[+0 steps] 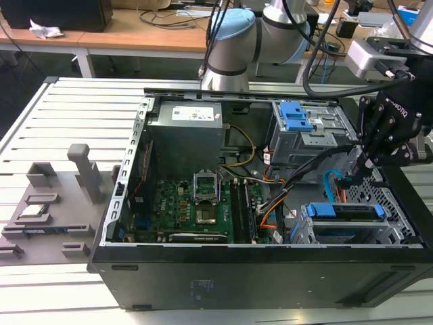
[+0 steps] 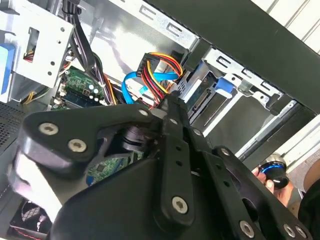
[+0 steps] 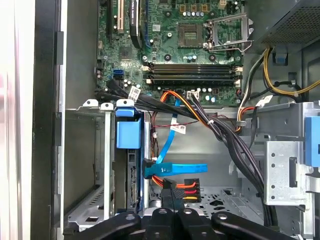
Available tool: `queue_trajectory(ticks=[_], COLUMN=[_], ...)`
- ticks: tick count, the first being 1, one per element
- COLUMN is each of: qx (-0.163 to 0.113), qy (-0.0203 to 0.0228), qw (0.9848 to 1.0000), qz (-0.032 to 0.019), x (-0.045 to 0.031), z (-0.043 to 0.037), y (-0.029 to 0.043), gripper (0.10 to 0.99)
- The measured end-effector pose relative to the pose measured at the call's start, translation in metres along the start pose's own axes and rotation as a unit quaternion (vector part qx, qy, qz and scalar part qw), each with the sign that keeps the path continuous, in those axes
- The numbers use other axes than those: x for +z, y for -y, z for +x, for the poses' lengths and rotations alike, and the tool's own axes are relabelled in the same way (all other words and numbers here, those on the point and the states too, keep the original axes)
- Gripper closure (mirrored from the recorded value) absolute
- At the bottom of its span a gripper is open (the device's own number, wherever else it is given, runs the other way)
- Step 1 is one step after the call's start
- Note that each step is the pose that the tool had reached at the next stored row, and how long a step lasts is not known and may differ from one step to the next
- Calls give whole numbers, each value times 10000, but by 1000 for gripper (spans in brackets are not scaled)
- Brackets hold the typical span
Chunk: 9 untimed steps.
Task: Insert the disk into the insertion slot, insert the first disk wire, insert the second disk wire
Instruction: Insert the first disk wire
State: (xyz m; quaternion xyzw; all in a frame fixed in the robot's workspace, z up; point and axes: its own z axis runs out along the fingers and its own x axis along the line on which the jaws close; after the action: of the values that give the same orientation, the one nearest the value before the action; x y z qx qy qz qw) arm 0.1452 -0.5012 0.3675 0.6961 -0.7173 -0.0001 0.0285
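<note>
The disk (image 1: 345, 211), silver in a blue carrier, sits inside the insertion slot (image 1: 396, 203), the perforated grey cage at the case's front corner on the exterior view's right. In the first wrist view the disk (image 3: 132, 175) stands edge-on under its blue tab. A blue disk wire (image 3: 172, 167) ends at the disk's rear edge. My gripper (image 3: 169, 194) is shut on the black plug of a red, yellow and orange disk wire (image 3: 186, 189), a short way from the disk's rear. In the exterior view my gripper (image 1: 367, 162) hangs just above the cage. The second wrist view shows my gripper (image 2: 167, 102) below the coloured wires (image 2: 157, 67).
The open tower case (image 1: 257, 271) lies on a slatted table. A motherboard (image 1: 196, 203), a power supply (image 1: 189, 125) and an upper bay with blue latches (image 1: 298, 118) crowd the inside. Black cable bundles (image 3: 225, 135) run beside the cage. A grey fixture (image 1: 47, 210) stands at the exterior view's left.
</note>
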Motion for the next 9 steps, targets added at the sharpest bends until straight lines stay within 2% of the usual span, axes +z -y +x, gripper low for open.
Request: queue_trajectory(ticks=[4,5,9], qx=[0,0,2], qy=[0,1,-46], qw=[10000,10000,10000], qz=[0,0,1], x=[2,10,129], z=[0,-1,-4], y=[0,0,-22], gripper=[725,725,725])
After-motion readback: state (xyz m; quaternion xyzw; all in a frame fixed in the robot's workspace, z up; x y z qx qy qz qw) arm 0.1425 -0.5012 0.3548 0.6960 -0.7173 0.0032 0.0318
